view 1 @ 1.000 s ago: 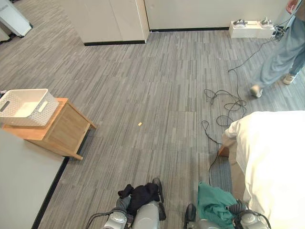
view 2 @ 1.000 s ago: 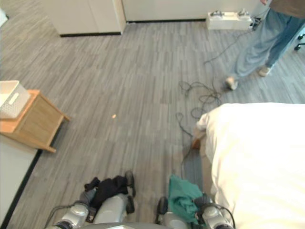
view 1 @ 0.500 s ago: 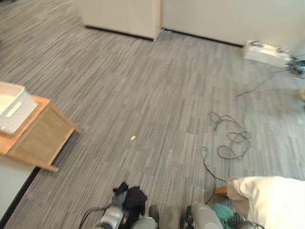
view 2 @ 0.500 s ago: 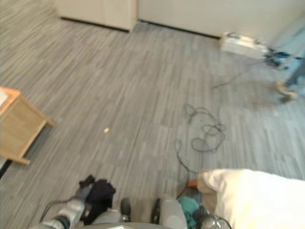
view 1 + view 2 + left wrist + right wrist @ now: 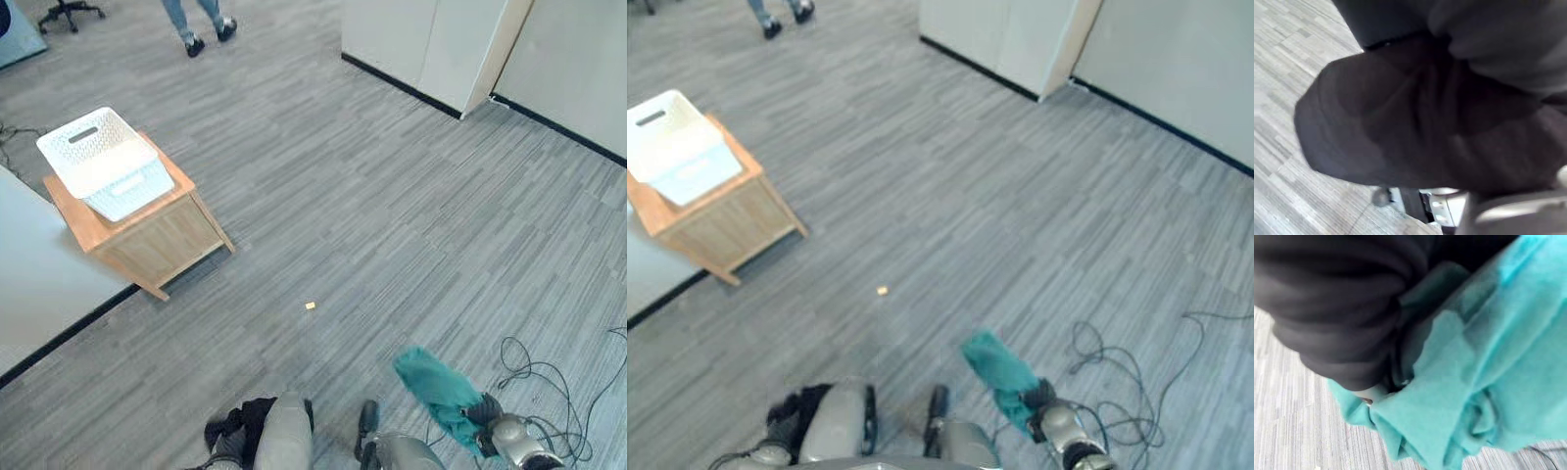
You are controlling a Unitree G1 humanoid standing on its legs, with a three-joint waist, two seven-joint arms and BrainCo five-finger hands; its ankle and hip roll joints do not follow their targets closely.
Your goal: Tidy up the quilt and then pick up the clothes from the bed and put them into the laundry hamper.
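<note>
Head eyes overlook floor; wrist cameras hug cloth.

— Any writing to call out down there? Labels, numbers, signs?

— Nothing legible at all. The white perforated plastic hamper carries no label I can read, and the light wooden side table under it is plain on every face that shows.

— What about the tall pale cabinet panels at the back?

— Bare fronts, no sign, no number. The grey striped carpet floor has no markings either.

— And the cloth up close?

— The teal crumpled garment shows no tag or print, and the black bunched garment is just dark folds. No text can be read anywhere.
</note>
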